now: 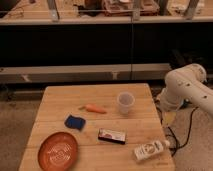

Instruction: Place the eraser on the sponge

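The eraser [111,135], a flat dark block with a white label and a reddish end, lies on the wooden table [60,100] near the front middle. The dark blue sponge [74,122] rests to its left and slightly behind it, a short gap apart. My white arm [186,86] bends beside the table's right edge, well to the right of both. The open gripper shows below the arm's rounded segments, above table height beside the table's right side.
A round orange plate [58,151] sits at the front left. A white labelled bottle [149,149] lies at the front right. A clear plastic cup [125,102] and an orange carrot-like piece [94,108] stand behind the eraser. A dark counter runs along the back.
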